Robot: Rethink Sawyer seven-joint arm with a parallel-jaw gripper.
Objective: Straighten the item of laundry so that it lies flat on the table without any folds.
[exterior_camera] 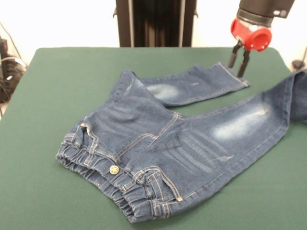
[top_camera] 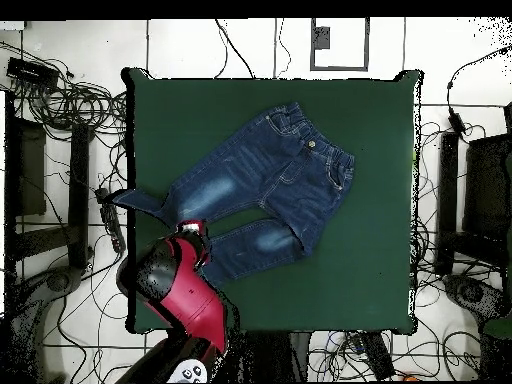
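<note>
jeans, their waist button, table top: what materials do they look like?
Jeans: blue denim, going by the twill look, tan stitching and faded whitish thigh patches. Button: probably brass-toned metal; it's shiny gold with a star. Table: top looks like matte dark green felt or similar cloth, no glare.
</note>
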